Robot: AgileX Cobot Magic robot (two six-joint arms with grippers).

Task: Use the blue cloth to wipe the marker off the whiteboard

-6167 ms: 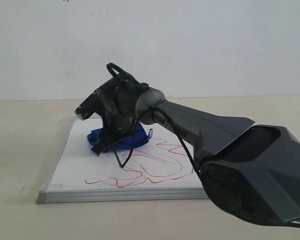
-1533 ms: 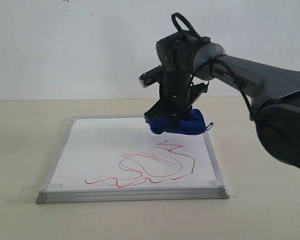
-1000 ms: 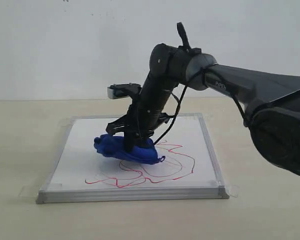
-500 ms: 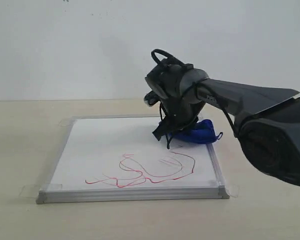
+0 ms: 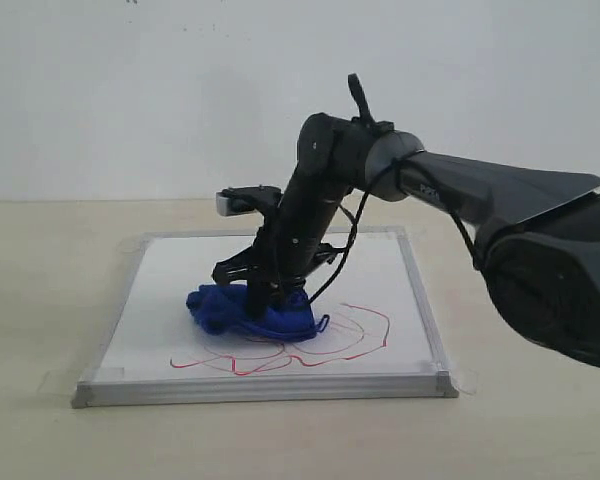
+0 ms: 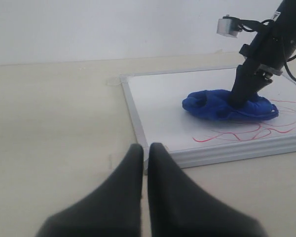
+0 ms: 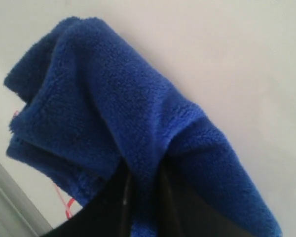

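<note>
One whiteboard (image 5: 170, 290) lies flat on the table (image 5: 40, 300). Half a second ago we saw the right gripper (image 5: 260, 303) at its far right corner; now it presses the blue cloth (image 5: 216, 306), pinched tight, down left of centre, hiding part of the marker (image 5: 320, 352). The left gripper (image 6: 144, 160) rests clenched, empty, near the board's corner.

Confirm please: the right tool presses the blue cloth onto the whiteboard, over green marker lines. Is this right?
Only the colour is wrong: the marker lines are red, not green, as the exterior view shows. The right tool does press the blue cloth onto the whiteboard.
</note>
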